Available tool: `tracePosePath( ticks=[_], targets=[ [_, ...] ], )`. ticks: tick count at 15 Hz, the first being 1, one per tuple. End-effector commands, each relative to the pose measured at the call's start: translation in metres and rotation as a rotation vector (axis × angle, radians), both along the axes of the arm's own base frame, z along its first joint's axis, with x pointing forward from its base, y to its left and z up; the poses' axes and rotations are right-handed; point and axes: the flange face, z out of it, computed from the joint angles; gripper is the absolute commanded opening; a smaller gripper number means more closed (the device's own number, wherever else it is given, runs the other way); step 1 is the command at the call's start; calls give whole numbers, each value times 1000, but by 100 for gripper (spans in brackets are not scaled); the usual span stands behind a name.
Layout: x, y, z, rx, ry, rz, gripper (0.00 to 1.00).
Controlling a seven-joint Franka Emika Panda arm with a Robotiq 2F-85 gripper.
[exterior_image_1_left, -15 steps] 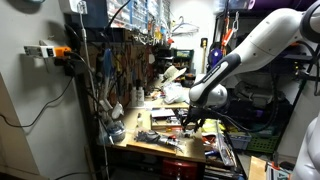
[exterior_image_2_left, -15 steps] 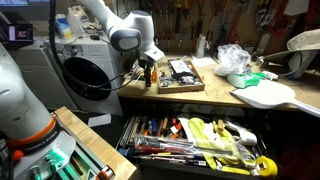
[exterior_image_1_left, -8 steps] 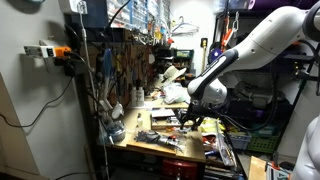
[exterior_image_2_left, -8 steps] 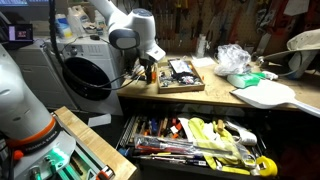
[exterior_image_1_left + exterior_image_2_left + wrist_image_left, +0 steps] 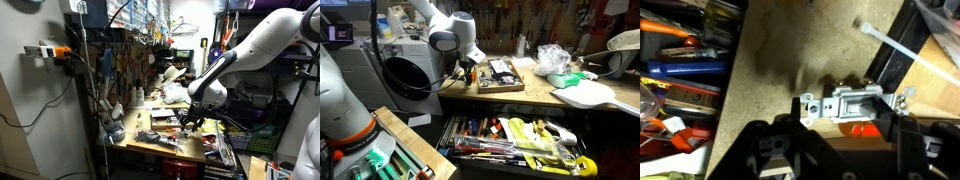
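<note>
In the wrist view a grey metal light switch [image 5: 855, 100] with a silver mounting bracket lies on a wooden board [image 5: 770, 60], with something orange just under it. My gripper [image 5: 848, 112] hangs right over the switch, its black fingers spread to either side; the right finger overlaps the bracket's end. The jaws look open and I see no firm hold. In both exterior views the gripper [image 5: 190, 122] [image 5: 470, 72] is low over the near corner of the workbench.
Screwdrivers and other tools [image 5: 680, 70] lie in an open drawer [image 5: 510, 135] beside the board. A white zip tie [image 5: 885, 42] lies at the top right. A wooden tray of parts [image 5: 500, 75], crumpled plastic [image 5: 552, 58] and a tool wall [image 5: 120, 60] crowd the bench.
The arm has shifted very slightly between the earliest frame and now; the gripper stays low over the switch, and nothing was taken hold of or let go.
</note>
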Motion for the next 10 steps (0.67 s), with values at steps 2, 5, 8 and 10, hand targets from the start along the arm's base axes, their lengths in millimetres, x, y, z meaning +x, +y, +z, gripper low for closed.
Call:
tracePosePath(
  ticks=[2,5,8,10],
  targets=[
    [-11,-7,-9,-40,31,16,45],
    [-17,-12,-14,-72,62,42,45],
    [-21,-13,-15,-86,75,62,99],
    [-20,-13,-13,-87,69,71,100]
  ],
)
